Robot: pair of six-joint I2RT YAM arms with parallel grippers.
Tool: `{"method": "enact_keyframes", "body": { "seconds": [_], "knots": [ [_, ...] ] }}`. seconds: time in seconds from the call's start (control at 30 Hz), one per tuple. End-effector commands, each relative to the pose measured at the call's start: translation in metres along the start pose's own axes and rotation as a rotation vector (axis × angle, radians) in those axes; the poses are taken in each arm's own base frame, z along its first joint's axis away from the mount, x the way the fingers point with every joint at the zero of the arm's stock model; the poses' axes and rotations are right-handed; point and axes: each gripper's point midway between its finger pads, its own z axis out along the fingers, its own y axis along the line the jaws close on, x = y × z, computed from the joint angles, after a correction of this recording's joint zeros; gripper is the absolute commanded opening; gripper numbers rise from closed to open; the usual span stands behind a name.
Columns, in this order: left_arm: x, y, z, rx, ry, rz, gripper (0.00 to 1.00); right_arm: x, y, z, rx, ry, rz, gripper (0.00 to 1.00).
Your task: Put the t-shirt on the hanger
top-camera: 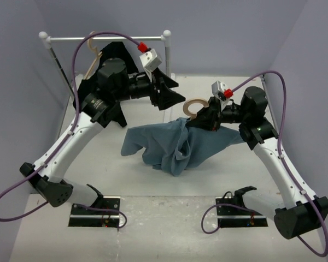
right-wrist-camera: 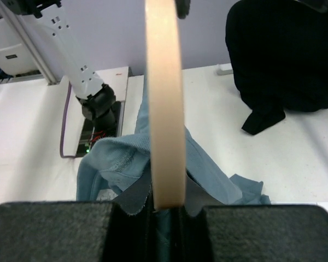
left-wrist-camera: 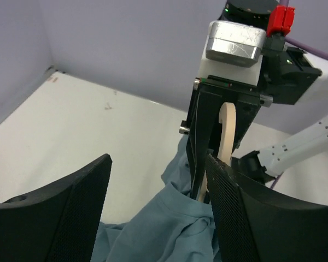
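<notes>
- Shows the t-shirt [top-camera: 175,144] hanging above the table [top-camera: 164,218], slate-blue, soft and creased, upper folds gathered at the hanger [right-wrist-camera: 165,109], probably for threading the collar.
- Puts the left gripper [left-wrist-camera: 158,180] just beside that bunch, jaws wide apart with nothing between, well placed to tug cloth over a wooden arm.
- Has the right gripper [right-wrist-camera: 163,210] clamped tight on the pale hanger, hook end up so cloth hangs below; hard to tell whether either arm sits inside the shirt.
</notes>
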Motion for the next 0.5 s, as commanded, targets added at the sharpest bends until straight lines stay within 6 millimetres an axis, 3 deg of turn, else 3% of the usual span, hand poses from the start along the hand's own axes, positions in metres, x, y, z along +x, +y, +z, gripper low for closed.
{"method": "enact_keyframes", "body": {
  "seconds": [0.0,0.07,0.3,0.4,0.47],
  "knots": [
    [-0.012,-0.042,-0.007,0.342,-0.057,0.021,0.73,-0.018,0.016,-0.004,-0.069,0.001,-0.098,0.00],
    [-0.007,-0.050,-0.009,0.401,-0.059,0.007,0.74,-0.018,0.014,-0.003,-0.068,0.002,-0.095,0.00],
    [0.011,-0.049,-0.001,0.462,-0.025,-0.069,0.71,-0.022,-0.001,0.001,-0.036,0.013,-0.060,0.00],
    [0.009,-0.035,0.001,0.381,-0.044,-0.074,0.76,-0.024,0.000,0.000,-0.036,0.013,-0.068,0.00],
    [0.003,-0.014,-0.003,0.263,-0.059,-0.082,0.87,-0.020,0.000,-0.002,-0.009,0.014,-0.074,0.00]
  ]
}}
